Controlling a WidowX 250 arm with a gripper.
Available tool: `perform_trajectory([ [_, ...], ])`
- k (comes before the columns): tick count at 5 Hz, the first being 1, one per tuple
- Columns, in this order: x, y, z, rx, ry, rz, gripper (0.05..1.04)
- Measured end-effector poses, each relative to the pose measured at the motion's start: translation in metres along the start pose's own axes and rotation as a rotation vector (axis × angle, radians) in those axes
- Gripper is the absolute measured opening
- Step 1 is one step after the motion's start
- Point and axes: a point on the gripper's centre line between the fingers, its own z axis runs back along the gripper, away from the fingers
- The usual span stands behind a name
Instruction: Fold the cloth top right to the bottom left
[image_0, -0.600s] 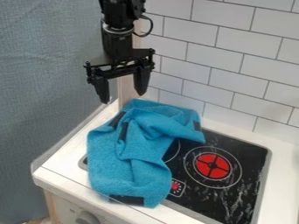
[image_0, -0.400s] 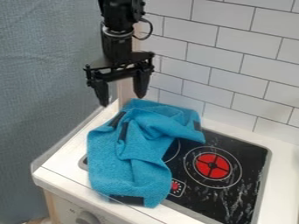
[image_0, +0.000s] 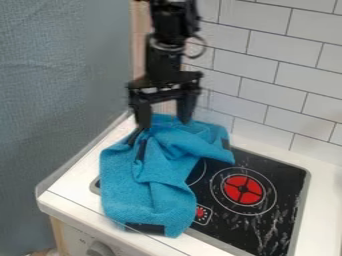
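Observation:
The black gripper (image_0: 163, 123) hangs from the top of the camera view with its two fingers apart, over the back edge of the cloth. Nothing is held between the fingers. The blue cloth (image_0: 148, 182) lies rumpled over the left part of the stove top, with raised folds in its upper half and black patches near its edges. Its lower end lies flatter, near the counter's front edge. Whether the fingertips touch the cloth's back edge, I cannot tell.
A black stove top (image_0: 284, 192) with a red burner (image_0: 243, 190) lies right of the cloth. White counter (image_0: 77, 184) borders it. A white tiled wall (image_0: 287, 70) rises behind, and a grey-blue surface (image_0: 60, 90) stands at left. A knob (image_0: 99, 248) is on the front.
The gripper has moved right and slightly down, from the cloth's back left to above its back edge. Its fingers stay apart, and the cloth lies as before.

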Motion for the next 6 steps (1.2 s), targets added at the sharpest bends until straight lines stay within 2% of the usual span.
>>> perform_trajectory([
  [1,-0.010,-0.033,0.001,-0.010,0.016,-0.056,1.001],
  [2,-0.009,-0.071,-0.013,0.039,-0.036,-0.208,1.001],
  [3,0.001,-0.096,-0.035,0.053,-0.078,-0.384,1.001],
  [4,0.006,-0.106,-0.055,0.069,-0.079,-0.466,1.001],
  [5,0.004,-0.112,-0.070,0.071,-0.049,-0.509,1.001],
  [6,-0.001,-0.120,-0.088,0.057,0.003,-0.553,1.001],
])
